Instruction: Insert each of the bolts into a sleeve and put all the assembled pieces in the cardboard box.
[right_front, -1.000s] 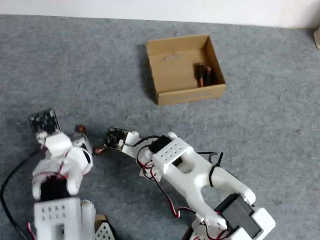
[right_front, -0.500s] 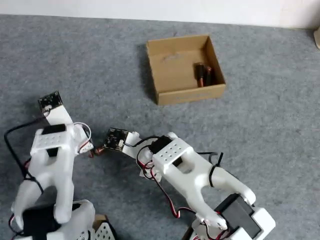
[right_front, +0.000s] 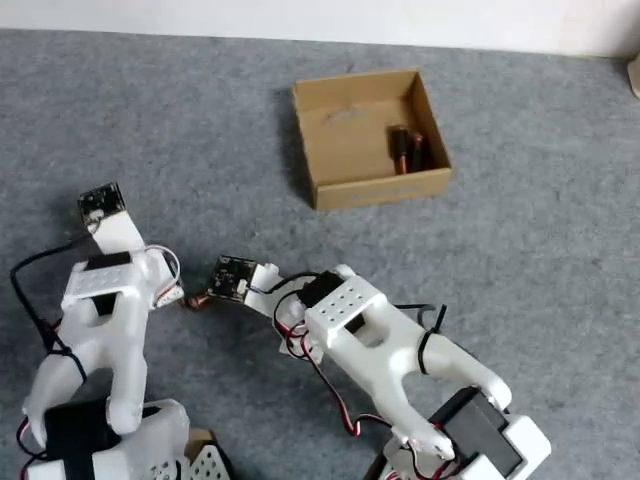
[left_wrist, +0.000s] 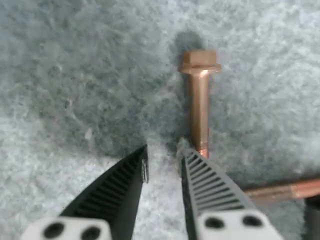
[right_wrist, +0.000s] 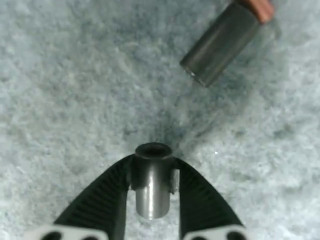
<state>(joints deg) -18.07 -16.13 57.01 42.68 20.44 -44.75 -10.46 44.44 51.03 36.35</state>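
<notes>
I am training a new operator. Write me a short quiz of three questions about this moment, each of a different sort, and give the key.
1. True or false: the right gripper is shut on a sleeve.
2. Multiple choice: the bolt in front of the left gripper is
A) lying flat on the carpet
B) clamped in that gripper
C) standing upright in a sleeve
3. Fill in: in the high view, the copper-and-dark pieces lie inside the ____.

Key: 1 true; 2 A; 3 cardboard box.
</notes>
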